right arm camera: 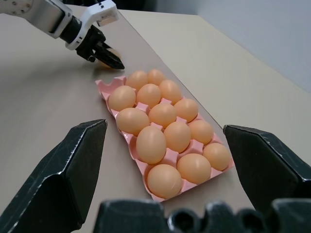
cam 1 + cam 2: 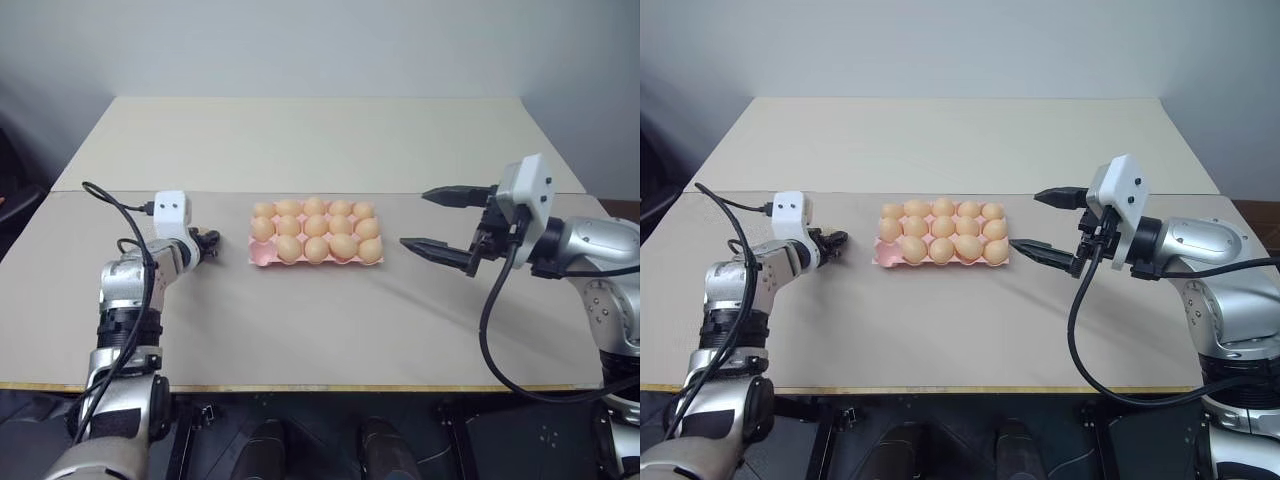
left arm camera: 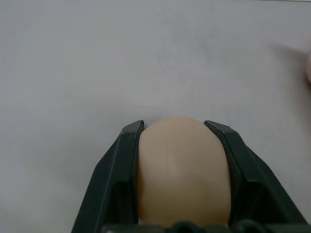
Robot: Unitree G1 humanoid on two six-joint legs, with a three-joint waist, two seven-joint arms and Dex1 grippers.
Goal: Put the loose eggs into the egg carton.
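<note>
I see smooth, faintly satiny eggs (image 1: 151, 143) in a matt pink carton (image 1: 108, 88) that looks like moulded pulp. My table (image 2: 320, 320) is matt beige. The fingers (image 3: 114, 179) look like dull black plastic.

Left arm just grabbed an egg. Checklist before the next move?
1. Grip on egg: ok, left gripper shut on it, a finger on each side.
2. Free cup in carton: ok, front corner cup nearest the left gripper is empty; the other fourteen are filled.
3. Path to that cup: ok, bare table between.
4. Right gripper: ok, open, apart from the carton's far side.
5. Egg lifted off the table: cannot tell.
</note>
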